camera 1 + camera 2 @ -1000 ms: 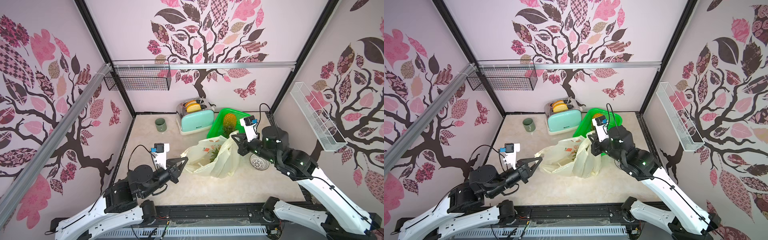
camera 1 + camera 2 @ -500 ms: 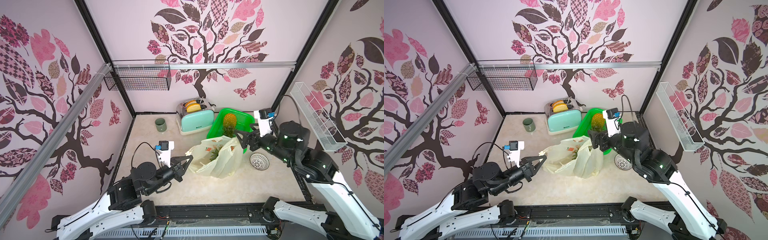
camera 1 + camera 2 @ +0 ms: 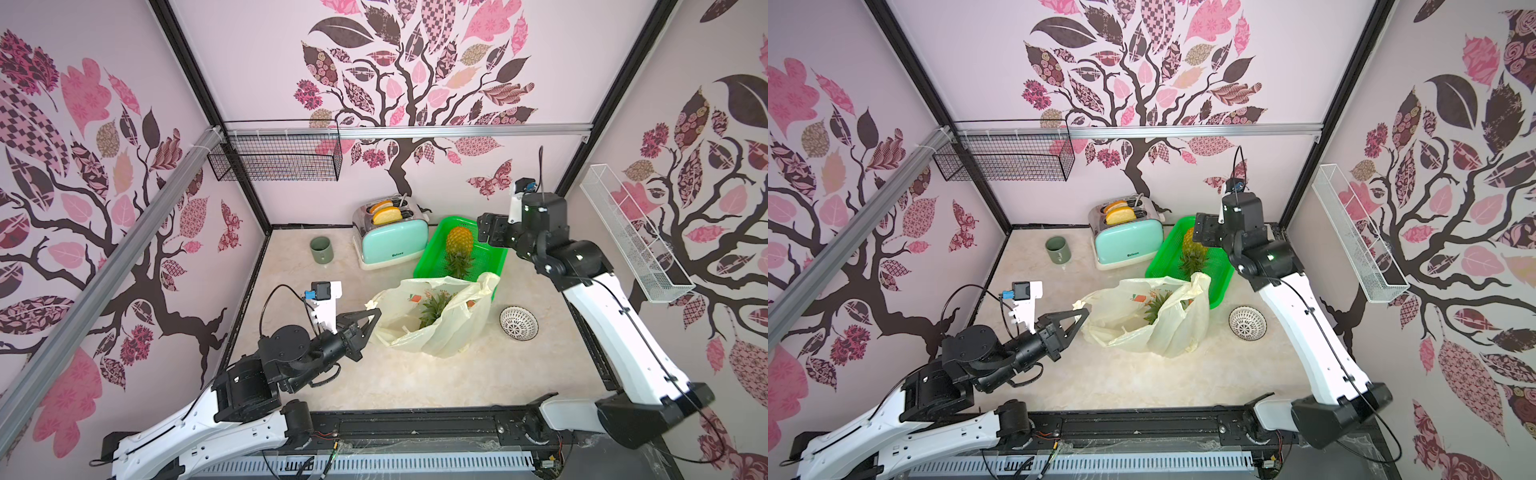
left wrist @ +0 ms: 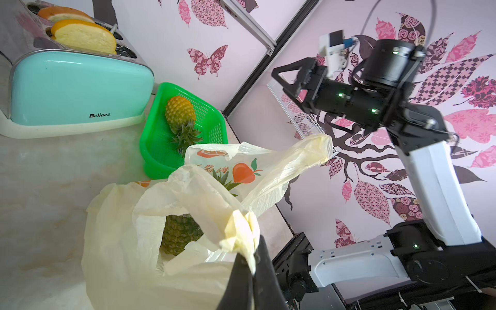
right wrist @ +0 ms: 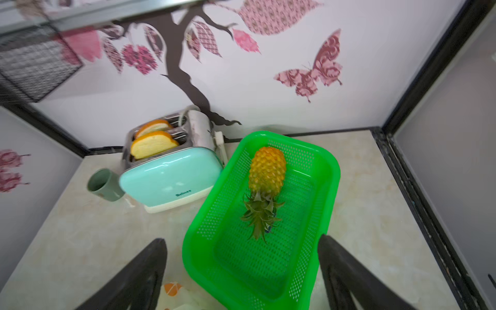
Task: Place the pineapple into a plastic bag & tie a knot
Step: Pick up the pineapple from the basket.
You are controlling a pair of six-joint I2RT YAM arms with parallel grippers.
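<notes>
Two pineapples. Bagged pineapple (image 4: pixel 179 236) sits inside plastic bag (image 3: pixel 436 332) mid-table, crown toward the open mouth. Second pineapple (image 3: pixel 459 241) lies in green basket (image 3: pixel 428 262) just behind. Left gripper (image 3: pixel 372 311) clamped on one bunched bag handle. Other handle (image 4: pixel 308 153) stands free. Right gripper (image 5: pixel 240 239) spread wide above the basket, holding nothing.
</notes>
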